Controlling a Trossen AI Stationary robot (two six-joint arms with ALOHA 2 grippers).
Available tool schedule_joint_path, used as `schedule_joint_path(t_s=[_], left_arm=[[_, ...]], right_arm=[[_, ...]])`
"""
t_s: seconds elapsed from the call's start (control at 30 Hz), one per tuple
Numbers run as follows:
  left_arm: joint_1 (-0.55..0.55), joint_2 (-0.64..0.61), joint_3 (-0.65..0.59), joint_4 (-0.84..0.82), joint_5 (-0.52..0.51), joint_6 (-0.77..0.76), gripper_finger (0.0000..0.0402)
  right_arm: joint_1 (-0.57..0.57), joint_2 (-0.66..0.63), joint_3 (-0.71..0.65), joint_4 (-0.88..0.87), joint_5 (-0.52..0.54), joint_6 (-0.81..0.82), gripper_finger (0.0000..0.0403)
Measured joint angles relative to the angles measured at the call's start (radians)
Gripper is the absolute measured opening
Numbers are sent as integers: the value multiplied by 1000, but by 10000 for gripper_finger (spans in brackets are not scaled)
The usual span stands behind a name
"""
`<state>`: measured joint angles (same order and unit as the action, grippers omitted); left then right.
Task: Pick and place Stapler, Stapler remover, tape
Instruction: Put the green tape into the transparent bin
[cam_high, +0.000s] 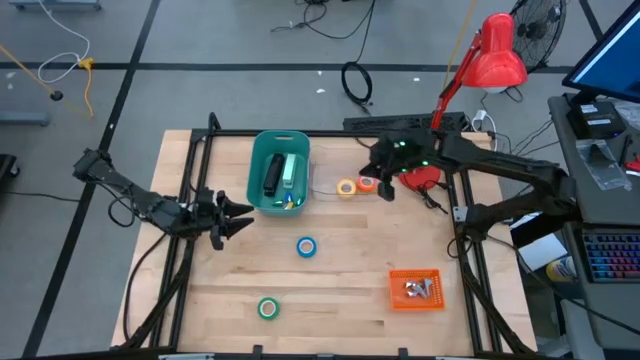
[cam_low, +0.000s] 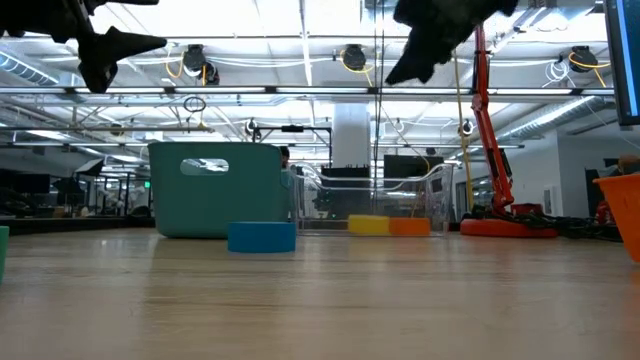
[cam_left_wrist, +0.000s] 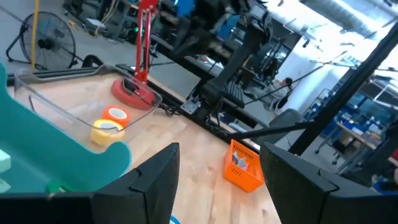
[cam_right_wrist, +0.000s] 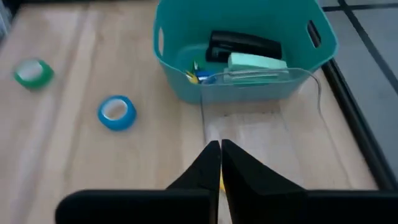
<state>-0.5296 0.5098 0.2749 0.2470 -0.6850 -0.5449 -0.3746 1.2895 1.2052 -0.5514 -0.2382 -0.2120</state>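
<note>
A teal bin (cam_high: 278, 172) holds a black stapler (cam_right_wrist: 244, 45), a light green stapler (cam_right_wrist: 257, 65) and small yellow and blue items. A yellow tape roll (cam_high: 346, 188) and an orange one (cam_high: 368, 184) lie flat inside a clear tray (cam_right_wrist: 261, 121) beside the bin. The blue tape (cam_high: 306, 247) and the green tape (cam_high: 268, 309) lie flat on the table. My right gripper (cam_high: 383, 190) hangs shut and empty high above the tray (cam_right_wrist: 219, 163). My left gripper (cam_high: 235, 215) waits open, level, left of the bin (cam_left_wrist: 217, 186).
An orange basket (cam_high: 415, 289) with metal staple removers stands at the near right. A red desk lamp (cam_high: 495, 55) has its base (cam_high: 420, 178) at the table's far right. Bare wood lies between the blue tape and the basket.
</note>
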Motion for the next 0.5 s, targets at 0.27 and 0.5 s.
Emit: schedule_joint_path(t_s=[0.27,0.5], left_arm=[[0,4,9,-8,69,-110,225],[-10,106,81,-26,231,-154,225]], right_arm=[[4,-247,-153,42,-2,239,3],[7,-521,-440,327,-47,463,2]])
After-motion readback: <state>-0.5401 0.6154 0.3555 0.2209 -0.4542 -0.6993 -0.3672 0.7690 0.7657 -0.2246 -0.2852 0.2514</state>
